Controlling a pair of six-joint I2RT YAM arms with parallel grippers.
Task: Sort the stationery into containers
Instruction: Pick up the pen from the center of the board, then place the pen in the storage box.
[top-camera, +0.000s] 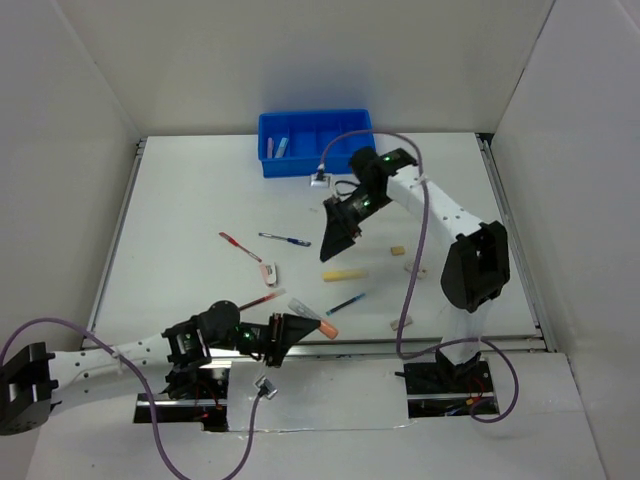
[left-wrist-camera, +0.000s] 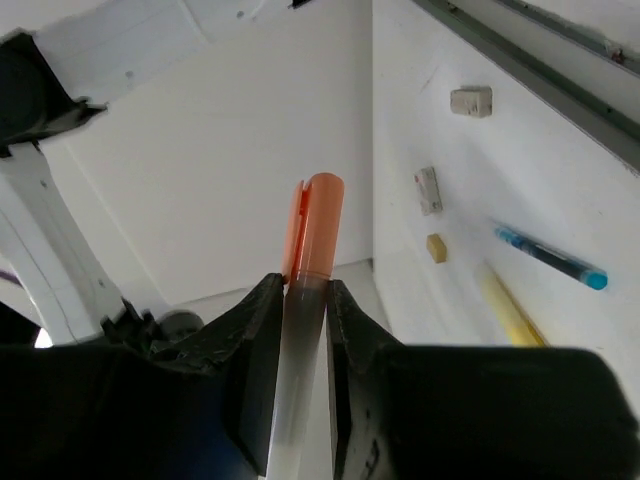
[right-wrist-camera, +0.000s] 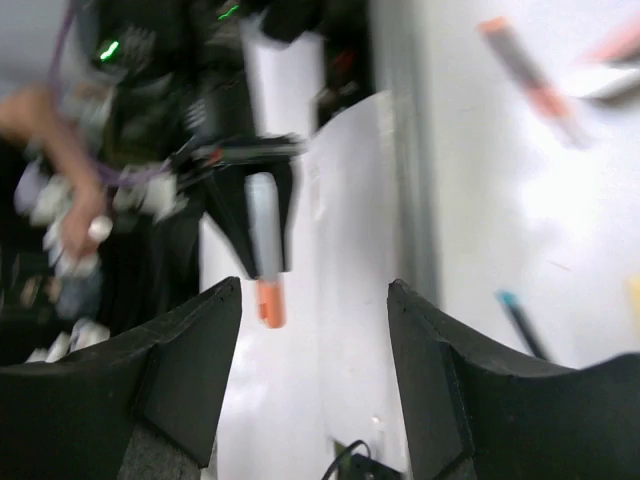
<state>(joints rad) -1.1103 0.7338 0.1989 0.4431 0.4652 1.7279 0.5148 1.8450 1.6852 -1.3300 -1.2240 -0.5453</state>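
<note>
My left gripper (top-camera: 296, 326) is shut on the orange-tipped marker (top-camera: 326, 327) near the table's front edge; in the left wrist view the marker's grey body (left-wrist-camera: 303, 330) sits clamped between the jaws with the orange cap sticking out ahead. My right gripper (top-camera: 334, 241) is open and empty over the table's middle, below the blue four-compartment tray (top-camera: 345, 150); its wrist view (right-wrist-camera: 315, 295) is blurred and looks towards the held marker (right-wrist-camera: 268, 300). A pale yellow bar (top-camera: 344, 274), two blue pens (top-camera: 285, 240) (top-camera: 346, 303) and two red pens (top-camera: 240, 247) (top-camera: 262, 299) lie on the table.
Two small items lie in the tray's left compartment (top-camera: 280, 146). A pink-and-white stapler (top-camera: 268, 271) lies left of centre. A beige eraser (top-camera: 397, 251) and two small pale erasers (top-camera: 415, 268) (top-camera: 402, 322) lie at the right. White walls close in the table.
</note>
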